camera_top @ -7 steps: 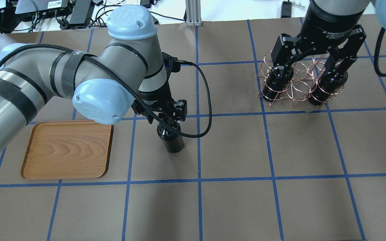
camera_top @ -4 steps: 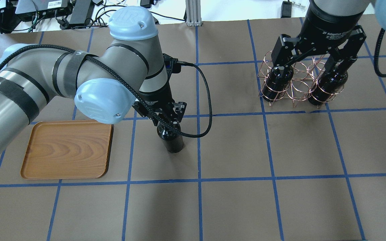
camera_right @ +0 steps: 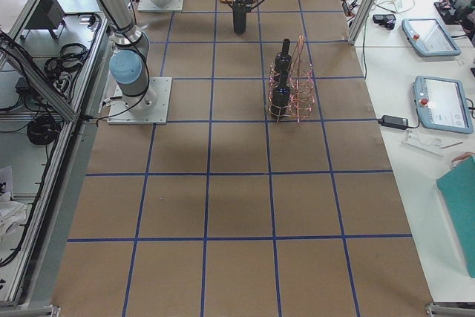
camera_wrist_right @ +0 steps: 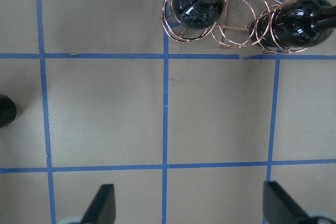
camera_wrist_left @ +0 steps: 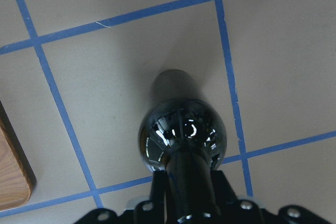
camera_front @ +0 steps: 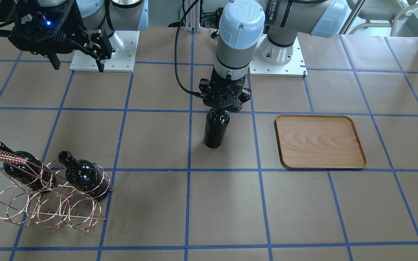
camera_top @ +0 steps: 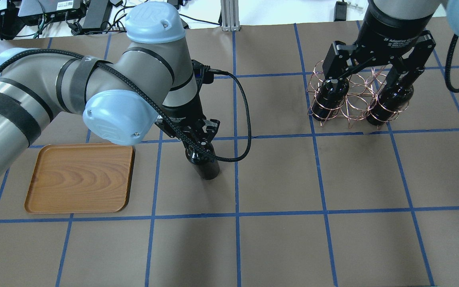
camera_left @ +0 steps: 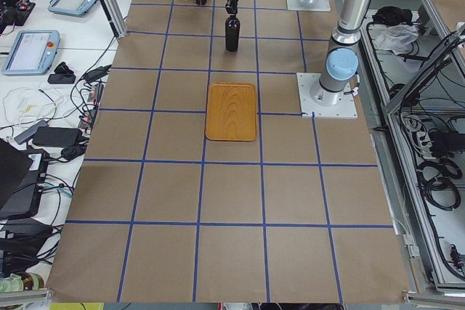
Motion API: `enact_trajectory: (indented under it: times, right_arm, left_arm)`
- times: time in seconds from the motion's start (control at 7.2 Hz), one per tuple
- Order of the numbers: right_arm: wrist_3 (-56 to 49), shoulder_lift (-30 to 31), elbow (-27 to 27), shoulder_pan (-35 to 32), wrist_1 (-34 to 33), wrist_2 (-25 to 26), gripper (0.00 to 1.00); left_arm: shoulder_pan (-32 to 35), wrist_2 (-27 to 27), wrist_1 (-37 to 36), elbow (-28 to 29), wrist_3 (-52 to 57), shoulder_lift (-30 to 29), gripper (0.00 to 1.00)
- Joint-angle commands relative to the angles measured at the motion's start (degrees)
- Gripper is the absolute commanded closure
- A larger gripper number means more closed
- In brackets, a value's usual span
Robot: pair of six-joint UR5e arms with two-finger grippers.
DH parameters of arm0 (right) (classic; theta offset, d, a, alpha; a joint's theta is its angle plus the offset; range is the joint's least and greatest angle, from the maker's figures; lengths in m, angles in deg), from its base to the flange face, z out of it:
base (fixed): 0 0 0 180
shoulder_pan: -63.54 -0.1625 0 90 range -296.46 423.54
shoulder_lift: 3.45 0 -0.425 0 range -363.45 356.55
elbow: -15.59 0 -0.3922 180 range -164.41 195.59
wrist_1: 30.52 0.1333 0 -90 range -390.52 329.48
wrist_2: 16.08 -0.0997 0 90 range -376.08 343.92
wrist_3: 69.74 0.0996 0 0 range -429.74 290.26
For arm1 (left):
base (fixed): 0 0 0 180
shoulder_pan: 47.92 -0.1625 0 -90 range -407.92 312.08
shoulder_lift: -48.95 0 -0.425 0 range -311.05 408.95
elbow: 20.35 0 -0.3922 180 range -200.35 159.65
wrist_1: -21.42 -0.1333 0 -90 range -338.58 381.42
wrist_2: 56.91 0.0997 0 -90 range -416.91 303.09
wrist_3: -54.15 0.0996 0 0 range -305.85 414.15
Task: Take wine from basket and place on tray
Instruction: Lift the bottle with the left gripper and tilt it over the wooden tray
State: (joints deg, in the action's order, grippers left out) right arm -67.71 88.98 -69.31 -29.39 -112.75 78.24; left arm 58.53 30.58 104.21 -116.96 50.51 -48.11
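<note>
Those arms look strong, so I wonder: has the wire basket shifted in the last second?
No. The basket stands just behind the same blue tape line as before, with no drift either way along it.

Left gripper (camera_top: 196, 139) narrowed from spread to clamped on the wine (camera_top: 207, 168) neck, left arm's wrist stayed at about the same height

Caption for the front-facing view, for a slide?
Left gripper clamps the neck of an upright bottle beside the bare tray; two more bottles sit in the basket.
</note>
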Motion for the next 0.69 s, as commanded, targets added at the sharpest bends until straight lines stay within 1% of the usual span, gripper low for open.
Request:
enact_trajectory:
  times: [0.0,0.14,0.28,0.56]
  right_arm:
    - [0.0,0.1,-0.1,0.0,0.1,0.0,0.00]
    - [0.0,0.2,-0.1,-0.1,0.0,0.0,0.00]
    - [0.0,0.2,-0.1,-0.1,0.1,0.0,0.00]
    - [0.0,0.2,-0.2,0.0,0.1,0.0,0.00]
  left_arm:
    - [-3.2,3.5,4.2,5.0,0.6,1.1,1.00]
    - [-7.1,6.3,7.8,7.9,2.8,1.4,1.00]
    - [-11.8,7.5,8.9,8.5,8.2,2.6,1.00]
    - [-21.8,8.1,9.2,7.7,16.8,3.9,1.00]
